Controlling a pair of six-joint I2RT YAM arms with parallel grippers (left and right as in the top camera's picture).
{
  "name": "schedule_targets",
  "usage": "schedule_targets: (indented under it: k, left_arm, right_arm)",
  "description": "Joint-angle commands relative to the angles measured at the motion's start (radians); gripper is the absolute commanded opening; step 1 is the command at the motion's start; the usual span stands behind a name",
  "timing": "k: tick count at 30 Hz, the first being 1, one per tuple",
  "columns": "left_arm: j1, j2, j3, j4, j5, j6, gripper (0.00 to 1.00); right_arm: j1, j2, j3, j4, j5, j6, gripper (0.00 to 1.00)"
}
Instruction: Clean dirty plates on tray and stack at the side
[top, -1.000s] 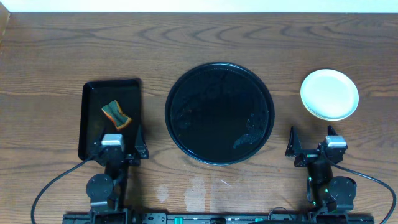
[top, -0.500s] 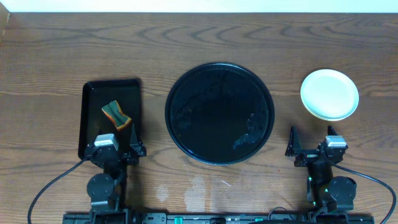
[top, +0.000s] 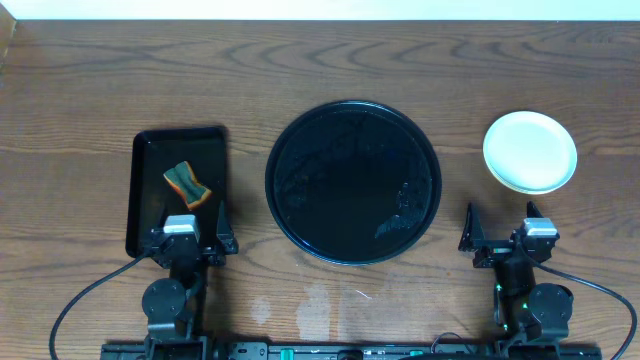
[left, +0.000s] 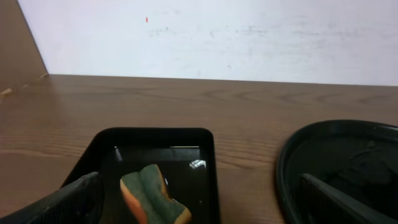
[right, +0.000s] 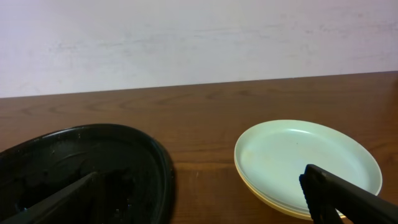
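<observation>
The plates (top: 530, 151) were sitting in a stack on the bare wood table (top: 100, 70), off to the right of the round black tray (top: 340, 190) and not touching it. Nearest the robot, the left gripper (top: 190, 232) hung with its jaws spread wide and nothing between them, right over the near end of the smaller rectangular tray (top: 150, 215). The right gripper (top: 500, 228) was the same deal: wide open, empty, just short of the stack. A bit farther out, an orange and green sponge (top: 188, 184) lay in the rectangular tray. The round tray looked glossy and streaky. In the right wrist view the top plate (right: 308, 165) was pale mint and looked clean, with a yellow rim peeking out underneath.
</observation>
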Motion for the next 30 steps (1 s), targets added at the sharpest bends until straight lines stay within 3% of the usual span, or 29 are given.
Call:
schedule_targets:
  k: [1, 30]
  left_arm:
    - [-0.005, -0.009, -0.02, -0.034, -0.027, 0.029, 0.98]
    - [-0.005, -0.007, -0.02, -0.031, -0.028, -0.002, 0.98]
  right_arm:
    - [-0.01, -0.005, -0.002, -0.005, 0.01, -0.013, 0.99]
    - [-0.01, -0.005, -0.002, -0.005, 0.01, -0.013, 0.99]
